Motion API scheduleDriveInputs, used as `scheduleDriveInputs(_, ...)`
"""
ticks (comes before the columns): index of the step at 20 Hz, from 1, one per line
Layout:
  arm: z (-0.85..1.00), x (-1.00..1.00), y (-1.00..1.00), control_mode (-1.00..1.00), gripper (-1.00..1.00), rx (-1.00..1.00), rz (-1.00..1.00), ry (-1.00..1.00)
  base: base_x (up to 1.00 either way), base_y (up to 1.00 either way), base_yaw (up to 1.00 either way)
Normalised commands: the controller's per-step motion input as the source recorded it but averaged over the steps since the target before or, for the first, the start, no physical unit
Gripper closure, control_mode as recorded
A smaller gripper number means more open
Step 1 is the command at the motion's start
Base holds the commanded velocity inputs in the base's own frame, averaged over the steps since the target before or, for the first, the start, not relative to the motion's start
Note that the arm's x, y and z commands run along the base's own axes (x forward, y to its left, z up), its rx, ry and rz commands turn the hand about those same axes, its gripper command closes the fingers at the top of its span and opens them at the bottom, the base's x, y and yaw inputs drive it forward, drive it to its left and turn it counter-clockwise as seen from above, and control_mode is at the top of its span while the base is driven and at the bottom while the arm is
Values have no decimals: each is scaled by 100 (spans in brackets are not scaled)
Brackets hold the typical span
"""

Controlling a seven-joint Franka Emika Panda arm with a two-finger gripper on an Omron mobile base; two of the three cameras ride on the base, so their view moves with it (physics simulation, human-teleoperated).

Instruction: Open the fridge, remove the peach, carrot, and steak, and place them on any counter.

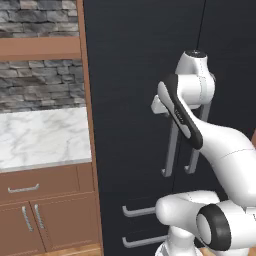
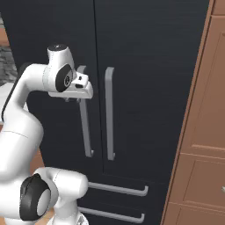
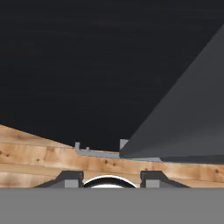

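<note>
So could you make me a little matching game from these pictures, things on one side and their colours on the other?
Things:
1. fridge
2. counter
3. cabinets
4. door handles

Colours:
A. brown wood
B. grey
C. near-black
D. white marble with grey veins

Pairs: 1-C, 2-D, 3-A, 4-B

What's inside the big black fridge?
You can't see inside. Both doors of the fridge are shut, so anything on its shelves is hidden. Only the grey handles and drawer handles show, with the end effector at the left door's handle.
</note>
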Motion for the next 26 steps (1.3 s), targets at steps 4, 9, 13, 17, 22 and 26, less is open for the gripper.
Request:
scheduleDriveInputs(4, 0, 0, 0, 100, -100, 0, 0, 0, 0, -17, 0)
scheduleDriveInputs(9, 0, 0, 0, 100, -100, 0, 0, 0, -21, -59, 0)
scheduleDriveInputs(13, 0, 0, 0, 100, -100, 0, 0, 0, -58, -20, 0)
scheduleDriveInputs(17, 0, 0, 0, 100, -100, 0, 0, 0, -73, 7, 0)
scheduleDriveInputs(22, 0, 0, 0, 100, -100, 0, 0, 0, -12, 16, -1)
scheduleDriveInputs(26, 0, 0, 0, 100, -100, 0, 0, 0, 0, 12, -4)
